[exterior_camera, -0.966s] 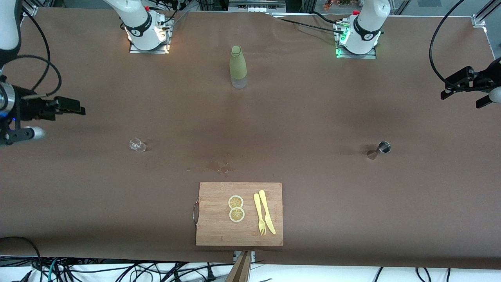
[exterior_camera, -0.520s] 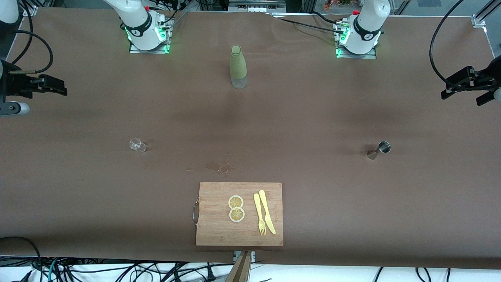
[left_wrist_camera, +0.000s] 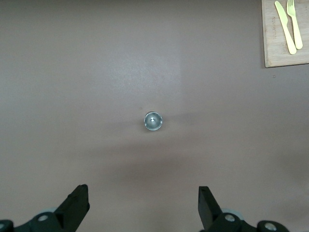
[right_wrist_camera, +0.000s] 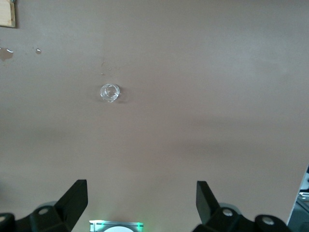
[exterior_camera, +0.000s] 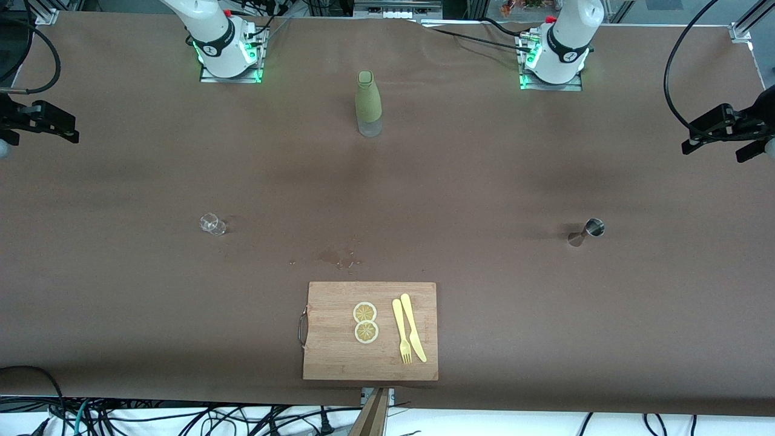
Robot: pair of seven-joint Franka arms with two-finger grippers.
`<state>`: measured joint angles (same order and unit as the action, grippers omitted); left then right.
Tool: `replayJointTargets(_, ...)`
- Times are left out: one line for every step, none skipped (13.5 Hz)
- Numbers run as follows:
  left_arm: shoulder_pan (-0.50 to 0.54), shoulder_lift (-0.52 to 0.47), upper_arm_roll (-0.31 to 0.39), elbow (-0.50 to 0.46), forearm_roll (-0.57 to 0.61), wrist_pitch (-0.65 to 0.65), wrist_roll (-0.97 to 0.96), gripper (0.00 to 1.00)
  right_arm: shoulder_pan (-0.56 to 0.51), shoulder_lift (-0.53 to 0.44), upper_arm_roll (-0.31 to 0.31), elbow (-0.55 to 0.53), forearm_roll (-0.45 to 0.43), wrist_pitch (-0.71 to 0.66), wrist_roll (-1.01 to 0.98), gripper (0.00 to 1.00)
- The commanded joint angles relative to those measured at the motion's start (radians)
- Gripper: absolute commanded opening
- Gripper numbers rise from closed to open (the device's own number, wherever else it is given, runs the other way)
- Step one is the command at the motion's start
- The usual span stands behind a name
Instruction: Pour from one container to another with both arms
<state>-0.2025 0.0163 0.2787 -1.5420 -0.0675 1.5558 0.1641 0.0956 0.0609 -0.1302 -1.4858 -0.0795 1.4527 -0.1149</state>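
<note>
Front view: green bottle [exterior_camera: 368, 104], clear glass [exterior_camera: 212, 224], steel jigger [exterior_camera: 594, 228] upright; left gripper [left_wrist_camera: 143, 209], right gripper [right_wrist_camera: 141, 205] wide, empty

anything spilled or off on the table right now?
Yes: a small wet patch with a few droplets sits on the brown table cover, just farther from the front camera than the cutting board, which looks like spilled liquid. The small clear glass, metal jigger and green bottle all stand upright.

The table [exterior_camera: 484, 181] wears matt brown cloth, faintly creased. The cutting board [exterior_camera: 339, 357] is pale wood (metal handle), the jigger [exterior_camera: 594, 227] shiny steel, the small glass [exterior_camera: 212, 224] clear, and the fork [exterior_camera: 401, 332] and knife [exterior_camera: 413, 327] matt yellow plastic.
</note>
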Motion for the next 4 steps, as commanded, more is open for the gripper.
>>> replayJointTargets(-0.018,-0.035,-0.003,-0.029,0.037,0.014,-0.021,1.00,0.010,-0.042,0.014,-0.050,0.024,0.025,0.081,1.00)
replayJointTargets(-0.018,-0.035,-0.003,-0.029,0.037,0.014,-0.021,1.00,0.010,-0.042,0.023,-0.050,0.024,0.028,0.089,1.00)
replayJointTargets(-0.018,-0.036,-0.003,-0.029,0.037,0.012,-0.021,1.00,0.010,-0.038,0.026,-0.048,0.026,0.029,0.087,1.00)
replayJointTargets(-0.018,-0.036,-0.003,-0.029,0.038,0.012,-0.021,1.00,0.010,-0.027,0.026,-0.041,0.026,0.034,0.075,1.00)
